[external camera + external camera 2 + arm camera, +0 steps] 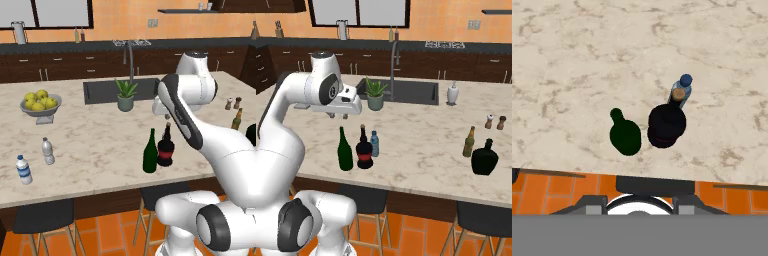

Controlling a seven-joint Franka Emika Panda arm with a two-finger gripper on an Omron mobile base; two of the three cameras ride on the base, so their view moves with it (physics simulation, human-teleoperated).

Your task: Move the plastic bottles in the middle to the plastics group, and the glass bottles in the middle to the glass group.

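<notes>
Three bottles stand together near the counter's front edge: a tall dark green wine bottle (150, 152) (345, 150) (625, 135), a black round-bodied bottle with a red label (166, 148) (364, 150) (667, 125), and a small blue-capped plastic bottle (374, 144) (682, 90) just behind the black one. My gripper (337, 116) (167, 116) hangs above and slightly in front of them, jaws apart, holding nothing. Two clear water bottles (23, 170) (47, 151) stand far left. The slim brown glass bottle (469, 141) (236, 119) stands far right.
A squat black flask (485, 158) sits beside the brown bottle, with two shakers (495, 122) behind. A potted plant (125, 95), the sink (100, 91) with its faucet, a fruit bowl (41, 106) and a soap dispenser (453, 93) lie further back. Stools stand under the front edge.
</notes>
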